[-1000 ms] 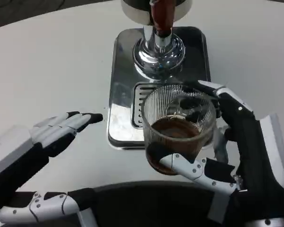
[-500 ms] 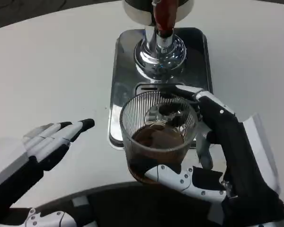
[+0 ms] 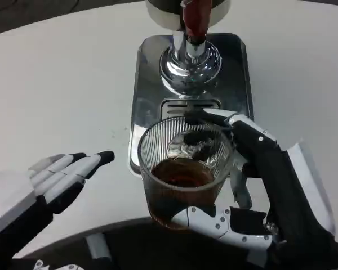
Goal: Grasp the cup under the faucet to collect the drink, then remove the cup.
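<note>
A ribbed clear glass cup (image 3: 183, 169) holding dark brown drink sits in my right hand (image 3: 253, 185), whose fingers wrap its far side and base. The cup hangs at the near edge of the shiny steel drip tray (image 3: 152, 84), well short of the faucet (image 3: 192, 25) with its red-brown handle and chrome base. My left hand (image 3: 50, 183) lies flat and open over the white table to the cup's left, fingers pointing right, touching nothing.
The dispenser's chrome body (image 3: 190, 59) stands on the tray at the top centre. White table (image 3: 62, 84) spreads to the left and right. A dark curved edge (image 3: 129, 242) runs along the bottom of the picture.
My right hand has drawn the cup toward me and leftward, off the tray's grille to its near edge. The left hand slid back toward me.
</note>
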`<state>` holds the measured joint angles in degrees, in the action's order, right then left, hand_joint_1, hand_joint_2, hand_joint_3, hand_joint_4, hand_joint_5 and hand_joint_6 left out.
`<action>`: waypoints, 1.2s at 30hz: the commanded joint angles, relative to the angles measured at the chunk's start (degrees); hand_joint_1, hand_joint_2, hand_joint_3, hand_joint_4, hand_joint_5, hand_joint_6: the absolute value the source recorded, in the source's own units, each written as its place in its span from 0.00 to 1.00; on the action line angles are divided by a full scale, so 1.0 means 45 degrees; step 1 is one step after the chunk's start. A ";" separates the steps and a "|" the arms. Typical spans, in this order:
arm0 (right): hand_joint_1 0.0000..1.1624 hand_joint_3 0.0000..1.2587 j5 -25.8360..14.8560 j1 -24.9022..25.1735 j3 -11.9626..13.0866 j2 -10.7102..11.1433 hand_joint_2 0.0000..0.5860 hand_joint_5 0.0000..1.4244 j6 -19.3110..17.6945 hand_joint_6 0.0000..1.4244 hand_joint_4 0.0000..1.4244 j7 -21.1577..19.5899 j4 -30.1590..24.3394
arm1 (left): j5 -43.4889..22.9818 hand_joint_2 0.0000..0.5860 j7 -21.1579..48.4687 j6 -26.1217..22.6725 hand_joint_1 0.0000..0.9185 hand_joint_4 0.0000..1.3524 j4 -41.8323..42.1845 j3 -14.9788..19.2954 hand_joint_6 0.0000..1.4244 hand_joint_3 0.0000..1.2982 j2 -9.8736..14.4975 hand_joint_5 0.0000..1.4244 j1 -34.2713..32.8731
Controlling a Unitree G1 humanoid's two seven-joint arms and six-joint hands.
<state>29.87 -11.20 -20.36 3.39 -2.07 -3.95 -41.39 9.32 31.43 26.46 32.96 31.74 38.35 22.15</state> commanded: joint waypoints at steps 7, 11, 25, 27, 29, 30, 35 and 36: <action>0.77 0.77 -0.0241 -0.0273 -0.0150 0.0107 0.28 0.95 -0.0672 1.00 0.80 0.0208 -0.0730 | 0.0023 0.20 0.0147 0.0142 0.00 0.00 0.0099 0.0240 0.00 0.00 0.0192 0.00 0.0320; 0.77 0.77 -0.0234 -0.0279 -0.0162 0.0112 0.28 0.95 -0.0645 1.00 0.80 0.0221 -0.0730 | -0.0008 0.20 0.0165 0.0160 0.00 0.00 0.0065 0.0239 0.00 0.00 0.0227 0.00 0.0314; 0.77 0.77 -0.0326 -0.0451 0.0002 0.0193 0.28 0.95 -0.0562 1.00 0.80 0.0388 -0.0933 | -0.0030 0.20 0.0182 0.0142 0.00 0.00 -0.0040 -0.0088 0.00 0.00 0.0486 0.00 0.0049; 0.77 0.77 -0.0366 -0.0529 0.0071 0.0222 0.28 0.95 -0.0554 1.00 0.80 0.0412 -0.0996 | -0.0030 0.20 0.0175 0.0116 0.00 0.00 -0.0045 -0.0146 0.00 0.00 0.0520 0.00 -0.0020; 0.77 0.77 -0.0417 -0.0640 0.0153 0.0264 0.28 0.95 -0.0572 1.00 0.80 0.0428 -0.1053 | -0.0023 0.20 0.0171 0.0075 0.00 0.00 -0.0053 -0.0211 0.00 0.00 0.0565 0.00 -0.0095; 0.77 0.77 -0.0447 -0.0718 0.0208 0.0287 0.28 0.95 -0.0580 1.00 0.80 0.0431 -0.1100 | -0.0018 0.20 0.0171 0.0049 0.00 0.00 -0.0054 -0.0258 0.00 0.00 0.0593 0.00 -0.0157; 0.77 0.78 -0.0563 -0.0942 0.0350 0.0355 0.28 0.96 -0.0604 1.00 0.80 0.0470 -0.1240 | -0.0021 0.20 0.0181 0.0011 0.00 0.00 0.0026 -0.0401 0.00 0.00 0.0636 0.00 -0.0346; 0.77 0.78 -0.0579 -0.0990 0.0375 0.0383 0.28 0.96 -0.0620 1.00 0.80 0.0489 -0.1275 | -0.0014 0.20 0.0194 0.0015 0.00 0.00 0.0059 -0.0434 0.00 0.00 0.0637 0.00 -0.0370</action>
<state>28.36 -14.88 -18.60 5.16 -2.14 -1.89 -45.13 9.30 31.48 26.56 32.98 30.34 40.42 19.87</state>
